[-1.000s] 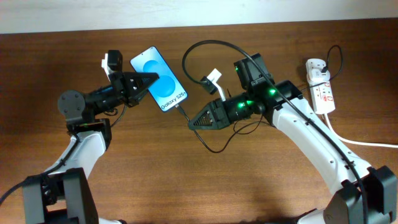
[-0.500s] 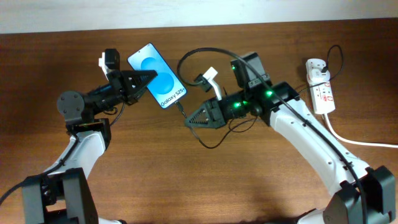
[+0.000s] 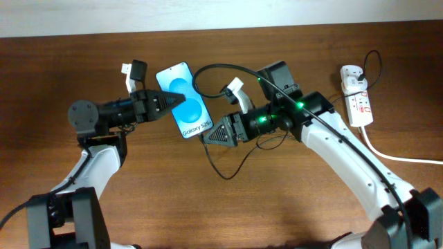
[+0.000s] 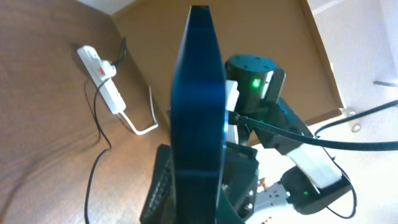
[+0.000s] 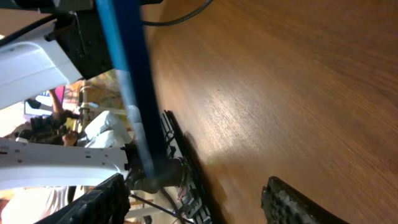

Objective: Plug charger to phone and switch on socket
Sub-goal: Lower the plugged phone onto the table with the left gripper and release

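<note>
The phone (image 3: pixel 188 109), blue screen up, is lifted off the table with my left gripper (image 3: pixel 173 100) shut on its left side. From the left wrist I see it edge-on (image 4: pixel 199 93), clamped between the jaws. The charger's black cable (image 3: pixel 221 166) loops over the wood, and its plug tip (image 5: pixel 149 180) meets the phone's lower end (image 5: pixel 121 56). My right gripper (image 3: pixel 210 136) sits at that end with its fingers spread wide on either side of the plug, not touching it. The white socket (image 3: pixel 357 102) lies at the far right, with the white adapter (image 3: pixel 351 75) plugged in.
A thick white cord (image 3: pixel 398 158) runs from the socket off the right edge. The black cable arcs high over my right arm (image 3: pixel 332 138). The socket also shows far off in the left wrist view (image 4: pixel 102 68). Bare wood lies in front of both arms.
My right gripper has opened and let go of the plug. The phone, in my left gripper, has shifted right and towards the front, and the right gripper stayed by its lower end.
</note>
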`<action>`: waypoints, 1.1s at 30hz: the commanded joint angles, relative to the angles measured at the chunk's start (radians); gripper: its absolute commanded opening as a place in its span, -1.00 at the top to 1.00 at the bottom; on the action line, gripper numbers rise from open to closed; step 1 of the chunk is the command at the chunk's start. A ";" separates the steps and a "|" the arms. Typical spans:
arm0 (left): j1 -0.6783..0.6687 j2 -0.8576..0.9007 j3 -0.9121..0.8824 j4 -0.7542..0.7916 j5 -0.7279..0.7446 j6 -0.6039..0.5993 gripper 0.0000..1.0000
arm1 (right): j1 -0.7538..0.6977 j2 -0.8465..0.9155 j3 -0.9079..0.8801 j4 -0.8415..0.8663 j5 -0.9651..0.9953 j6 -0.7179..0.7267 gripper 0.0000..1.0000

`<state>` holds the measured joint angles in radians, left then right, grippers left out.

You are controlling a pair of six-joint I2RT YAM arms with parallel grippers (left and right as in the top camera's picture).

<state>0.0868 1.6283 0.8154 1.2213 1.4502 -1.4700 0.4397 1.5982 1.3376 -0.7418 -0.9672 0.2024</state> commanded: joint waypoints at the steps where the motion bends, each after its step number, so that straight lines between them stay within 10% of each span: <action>1: 0.003 -0.011 0.006 -0.108 -0.153 0.116 1.00 | 0.045 -0.071 0.014 -0.042 0.190 -0.015 -0.48; 5: 0.003 -0.011 0.006 -0.300 -0.192 0.207 1.00 | 0.218 -0.077 0.014 -0.039 0.638 -0.014 -0.42; 8: 0.003 -0.011 0.006 -0.299 -0.180 0.207 1.00 | 0.324 -0.069 0.014 0.021 1.014 -0.010 0.04; 14: -0.002 -0.011 0.006 -0.300 -0.152 0.230 1.00 | 0.327 -0.069 0.014 0.137 1.028 -0.010 0.91; 22: -0.091 -0.011 0.006 -0.444 -0.124 0.448 1.00 | 0.326 -0.079 0.016 0.312 0.926 -0.014 0.92; 29: -0.121 -0.011 0.018 -0.610 -0.478 0.431 1.00 | 0.260 -0.302 0.017 0.055 0.927 0.025 -0.93; 33: -0.294 -0.010 0.180 -0.821 -0.578 0.494 1.00 | 0.055 -0.566 0.016 -0.068 0.927 0.042 -0.97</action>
<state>-0.0803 1.6226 0.8425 0.5354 0.9676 -1.0325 0.5896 1.1576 1.3323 -0.7784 -0.0437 0.2256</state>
